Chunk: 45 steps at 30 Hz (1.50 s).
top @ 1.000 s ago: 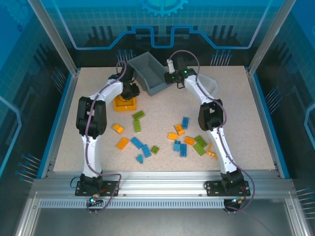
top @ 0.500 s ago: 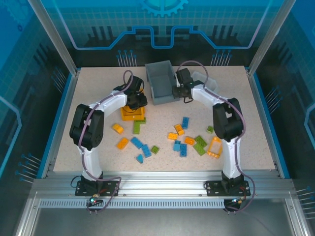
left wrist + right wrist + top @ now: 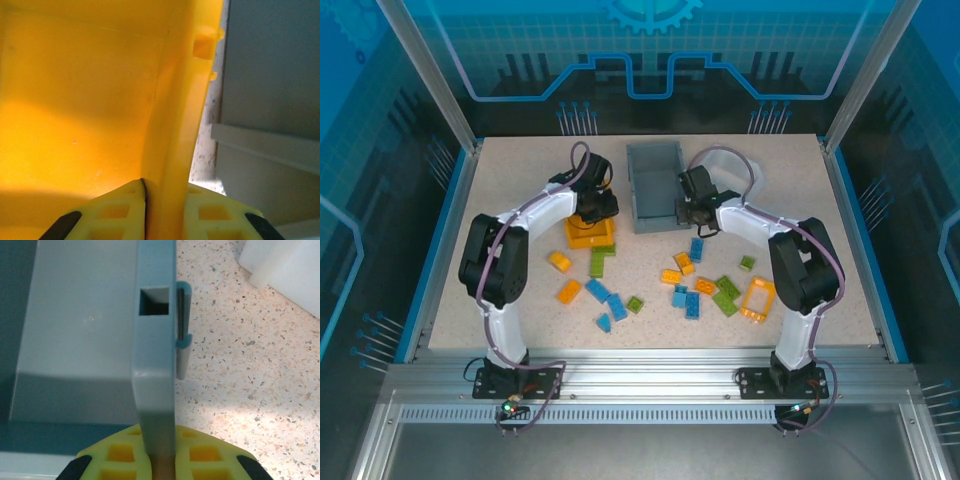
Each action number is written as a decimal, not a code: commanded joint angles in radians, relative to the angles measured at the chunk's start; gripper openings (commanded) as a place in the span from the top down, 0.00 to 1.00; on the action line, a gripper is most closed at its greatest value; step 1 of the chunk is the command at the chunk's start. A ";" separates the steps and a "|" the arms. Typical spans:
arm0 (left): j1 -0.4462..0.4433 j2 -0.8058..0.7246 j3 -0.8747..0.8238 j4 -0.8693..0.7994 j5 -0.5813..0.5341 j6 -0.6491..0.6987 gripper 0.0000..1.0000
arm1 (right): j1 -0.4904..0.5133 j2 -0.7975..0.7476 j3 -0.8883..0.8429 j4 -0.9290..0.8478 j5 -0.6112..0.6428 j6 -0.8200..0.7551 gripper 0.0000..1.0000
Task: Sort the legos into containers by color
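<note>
Leaving the legos loose on the speckled table in the lower middle of the top view: small studded bricks in orange, blue and lime green, with a flat orange frame at the right of the scatter. Clamping the left gripper on a wall of the yellow-orange bin, its glossy plastic rising between both fingers; sitting left of centre, just above the bricks. Gripping with the right gripper the rim of the dark grey bin, below a square slot in that rim; resting upright at upper centre. Standing just right of it, the white translucent bin.
</note>
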 commanded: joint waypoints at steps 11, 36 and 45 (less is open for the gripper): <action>0.040 0.149 0.159 -0.119 -0.041 0.095 0.69 | 0.050 0.068 0.102 -0.081 0.008 0.060 0.83; -0.174 -0.510 -0.347 0.166 0.108 -0.079 0.44 | -0.434 0.152 0.407 -0.253 -0.156 -0.049 0.63; -0.240 -0.748 -0.556 0.180 0.065 -0.127 0.44 | -0.408 0.338 0.570 -0.373 -0.193 -0.113 0.74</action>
